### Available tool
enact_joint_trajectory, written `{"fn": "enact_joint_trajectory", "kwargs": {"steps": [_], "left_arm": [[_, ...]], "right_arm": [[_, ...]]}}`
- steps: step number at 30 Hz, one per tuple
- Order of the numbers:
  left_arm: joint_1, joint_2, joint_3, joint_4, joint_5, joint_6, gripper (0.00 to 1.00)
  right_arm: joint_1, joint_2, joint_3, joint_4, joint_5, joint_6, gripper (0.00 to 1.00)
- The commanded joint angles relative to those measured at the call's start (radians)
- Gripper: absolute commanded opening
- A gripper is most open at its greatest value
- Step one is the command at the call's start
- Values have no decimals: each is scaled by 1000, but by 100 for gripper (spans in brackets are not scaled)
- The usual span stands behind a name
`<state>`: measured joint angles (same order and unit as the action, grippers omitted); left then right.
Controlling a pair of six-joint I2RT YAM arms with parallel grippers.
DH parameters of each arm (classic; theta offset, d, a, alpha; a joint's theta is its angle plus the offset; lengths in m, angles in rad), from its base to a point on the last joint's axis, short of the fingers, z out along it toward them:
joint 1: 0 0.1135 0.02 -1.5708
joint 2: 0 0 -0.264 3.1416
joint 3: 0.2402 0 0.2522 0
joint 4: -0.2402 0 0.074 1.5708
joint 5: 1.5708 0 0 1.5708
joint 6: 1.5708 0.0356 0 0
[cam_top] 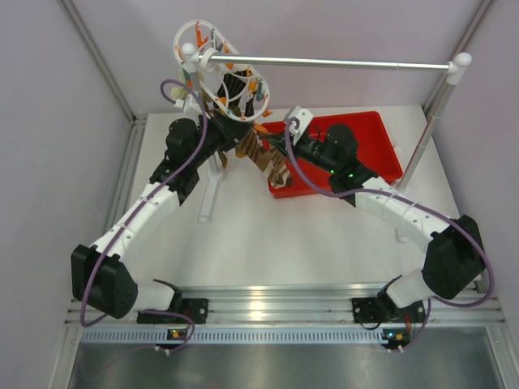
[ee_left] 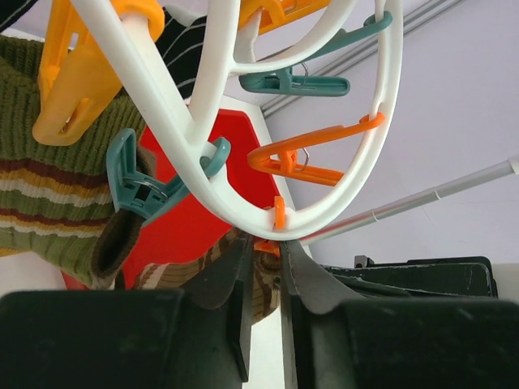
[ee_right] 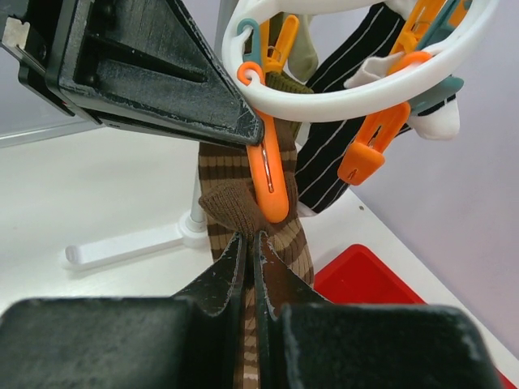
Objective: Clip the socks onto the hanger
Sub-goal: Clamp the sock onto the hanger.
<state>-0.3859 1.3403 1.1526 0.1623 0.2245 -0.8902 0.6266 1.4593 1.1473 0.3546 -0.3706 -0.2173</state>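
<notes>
Two tools are working at one clip. The right tool [ee_right: 250, 253] is clenched on the brown striped sock [ee_right: 231, 203]. It grips the cloth just below the orange clip [ee_right: 272, 178] and holds the folded upper edge up against the clip's lower end. Whether the clip already bites the cloth cannot be told. The left tool [ee_left: 268, 261] has its fingers drawn in to a narrow gap with the upper tab of that same clip between them. I read it as pinching the clip, though how hard it presses does not show. The clip dangles from the lower rim of the hanger [ee_right: 340, 97], which hangs at the left end of the silver rail [cam_top: 340, 61], above the surface [cam_top: 284, 251].

Handling, as judged: the sock is light, soft and limp, and it will bunch and sag wherever it is unsupported. The hold belongs close to the cuff edge, with little slack between grip and clip. The ribbed knit should not slip. The clip is small sprung plastic on a loose link and will swing away unless steadied.

Surroundings: a black pinstriped sock [ee_right: 340, 138] hangs just beside the working clip, and an olive striped sock [ee_left: 49, 203] hangs close by under the ring. Neighbouring clips crowd the rim, a teal clip [ee_left: 138, 186] among them. The red tray [cam_top: 373, 138] lies on the surface to the right.

Obstruction risks: adjacent cloth or a dangling clip could catch a finger, and the ring could tilt under any pull.
</notes>
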Motion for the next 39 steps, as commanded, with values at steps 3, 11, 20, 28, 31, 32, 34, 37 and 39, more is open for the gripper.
{"fn": "enact_joint_trajectory", "kwargs": {"steps": [3, 11, 20, 28, 31, 32, 34, 37, 39], "left_arm": [[8, 11, 1, -9, 13, -32, 29], [24, -19, -2, -12, 21, -21, 47], [24, -140, -95, 46, 87, 74, 71], [24, -285, -221, 10, 131, 244, 98], [27, -323, -208, -104, 119, 330, 98], [27, -334, -196, -144, 112, 374, 98], [27, -340, -162, -268, 107, 417, 98], [39, -348, -122, -404, 116, 520, 98], [51, -377, -116, -440, 124, 608, 98]], "right_arm": [[18, -2, 57, 53, -5, -19, 0], [-4, 13, 66, 53, 30, 7, 0], [-44, 30, 109, 49, 33, 27, 0], [-70, 6, 123, -14, 48, 1, 2], [-71, -36, 98, -57, 48, -16, 20], [-70, -65, 88, -89, 48, -25, 29], [-71, -100, 77, -123, 48, -30, 35], [-71, -178, 49, -190, 59, -39, 49], [-70, -243, 29, -250, 71, -51, 63]]}}
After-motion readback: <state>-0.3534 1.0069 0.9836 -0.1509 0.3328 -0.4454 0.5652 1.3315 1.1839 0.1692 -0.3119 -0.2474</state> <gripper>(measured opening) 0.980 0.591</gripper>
